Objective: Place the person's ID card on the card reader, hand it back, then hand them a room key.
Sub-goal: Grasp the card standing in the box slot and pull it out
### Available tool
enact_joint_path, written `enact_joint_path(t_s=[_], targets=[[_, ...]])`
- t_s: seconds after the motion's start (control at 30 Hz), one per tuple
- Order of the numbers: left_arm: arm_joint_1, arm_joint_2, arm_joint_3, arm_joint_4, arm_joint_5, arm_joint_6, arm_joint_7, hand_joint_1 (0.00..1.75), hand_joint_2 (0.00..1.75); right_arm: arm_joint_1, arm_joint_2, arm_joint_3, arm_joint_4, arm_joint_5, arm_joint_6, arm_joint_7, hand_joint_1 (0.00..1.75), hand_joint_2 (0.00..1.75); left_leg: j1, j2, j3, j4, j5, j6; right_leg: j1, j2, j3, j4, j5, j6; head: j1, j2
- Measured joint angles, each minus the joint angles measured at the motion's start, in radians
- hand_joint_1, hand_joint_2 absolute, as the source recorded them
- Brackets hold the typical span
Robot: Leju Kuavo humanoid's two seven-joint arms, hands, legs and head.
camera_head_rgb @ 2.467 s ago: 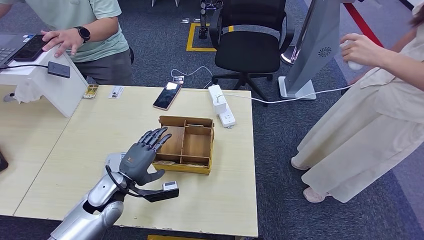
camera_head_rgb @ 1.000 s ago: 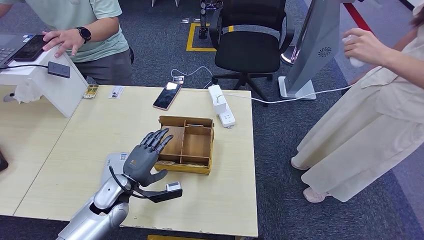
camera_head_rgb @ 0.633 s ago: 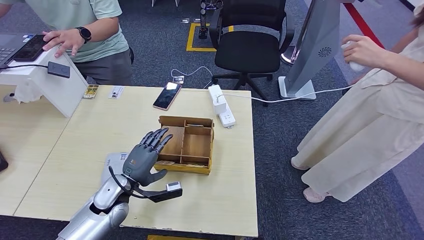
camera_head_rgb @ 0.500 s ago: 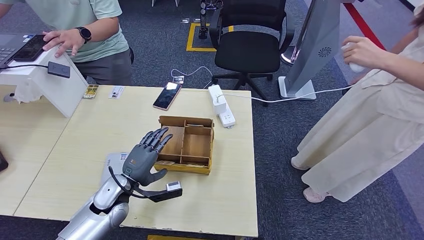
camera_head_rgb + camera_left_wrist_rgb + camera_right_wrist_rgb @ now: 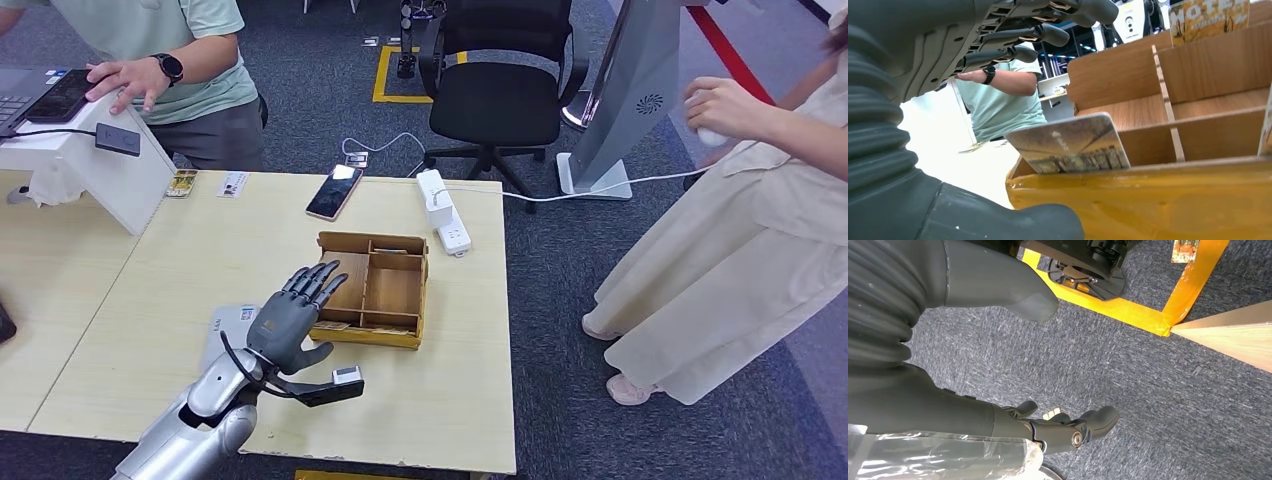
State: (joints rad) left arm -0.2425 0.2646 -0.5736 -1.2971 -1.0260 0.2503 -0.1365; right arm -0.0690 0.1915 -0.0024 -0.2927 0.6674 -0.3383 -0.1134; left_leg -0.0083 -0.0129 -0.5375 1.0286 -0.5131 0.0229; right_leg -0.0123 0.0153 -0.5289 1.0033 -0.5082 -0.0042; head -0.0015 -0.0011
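Observation:
My left hand [image 5: 287, 320] hovers open, fingers spread, over the left end of the wooden divided box [image 5: 392, 290]. In the left wrist view a printed card [image 5: 1068, 142] leans in the box's front compartment behind the yellow front wall [image 5: 1148, 200], just beyond my fingers [image 5: 1048, 35], which do not touch it. A flat white card reader [image 5: 218, 328] lies on the table, partly under my left forearm. The person in the beige dress [image 5: 720, 250] stands at the table's right, holding a small white thing. My right hand [image 5: 948, 405] hangs over the carpet, holding nothing.
A phone [image 5: 334, 191] and a white power strip [image 5: 442, 212] lie at the table's far edge. A white stand [image 5: 110, 170] sits far left, where a person in a green shirt [image 5: 190, 60] rests a hand. An office chair [image 5: 495, 90] stands behind the table.
My left hand has shifted slightly down and toward the box's front left corner. The person at the right has moved their raised hand a little.

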Motion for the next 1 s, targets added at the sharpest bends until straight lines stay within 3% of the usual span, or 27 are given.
enact_joint_path(t_s=[0.17,0.3,0.4,0.43,0.53,0.57,1.0], targets=[[-0.003,0.0,-0.002,0.01,-0.002,-0.013,0.0,0.09,1.75,-0.001,0.0,0.002,0.0,-0.002,0.0,0.0,0.0,1.75,0.0,0.0,0.0,0.0,0.0,0.0,0.0,0.0,0.0,0.0,0.0,0.0,0.0,0.0],[-0.005,0.0,-0.003,0.017,-0.004,-0.013,0.0,0.55,1.75,-0.001,0.0,0.003,0.0,-0.003,0.0,-0.001,0.0,1.75,0.0,0.0,0.0,0.0,0.0,0.0,0.0,0.0,0.0,0.0,0.0,0.0,0.0,0.0],[-0.007,0.0,-0.005,0.021,-0.007,-0.007,0.0,0.63,1.75,-0.001,0.0,0.003,0.0,-0.008,0.0,-0.001,0.0,1.75,0.0,0.0,0.0,0.0,0.0,0.0,0.0,0.0,0.0,0.0,0.0,0.0,0.0,0.0],[-0.007,0.0,-0.006,0.021,-0.006,-0.005,0.0,0.74,1.75,-0.001,0.0,0.003,0.0,-0.009,0.0,-0.001,0.0,1.75,0.0,0.0,0.0,0.0,0.0,0.0,0.0,0.0,0.0,0.0,0.0,0.0,0.0,0.0],[-0.01,0.0,-0.006,0.022,-0.005,0.0,0.001,1.54,1.75,-0.002,0.0,0.003,0.0,-0.01,0.0,-0.001,0.0,1.75,0.0,0.0,0.0,0.0,0.0,0.0,0.0,0.0,0.0,0.0,0.0,0.0,0.0,0.0],[-0.01,0.001,-0.006,0.022,-0.005,0.002,0.001,1.71,1.75,-0.002,0.0,0.003,0.0,-0.011,0.0,-0.001,0.0,1.75,0.0,0.0,0.0,0.0,0.0,0.0,0.0,0.0,0.0,0.0,0.0,0.0,0.0,0.0],[-0.002,0.001,-0.003,-0.01,-0.014,0.159,-0.025,1.73,1.75,-0.001,-0.002,0.005,0.0,-0.034,-0.015,-0.008,0.0,1.75,0.0,0.0,0.0,0.0,0.0,0.0,0.0,0.0,0.0,0.0,0.0,0.0,0.0,0.0]])
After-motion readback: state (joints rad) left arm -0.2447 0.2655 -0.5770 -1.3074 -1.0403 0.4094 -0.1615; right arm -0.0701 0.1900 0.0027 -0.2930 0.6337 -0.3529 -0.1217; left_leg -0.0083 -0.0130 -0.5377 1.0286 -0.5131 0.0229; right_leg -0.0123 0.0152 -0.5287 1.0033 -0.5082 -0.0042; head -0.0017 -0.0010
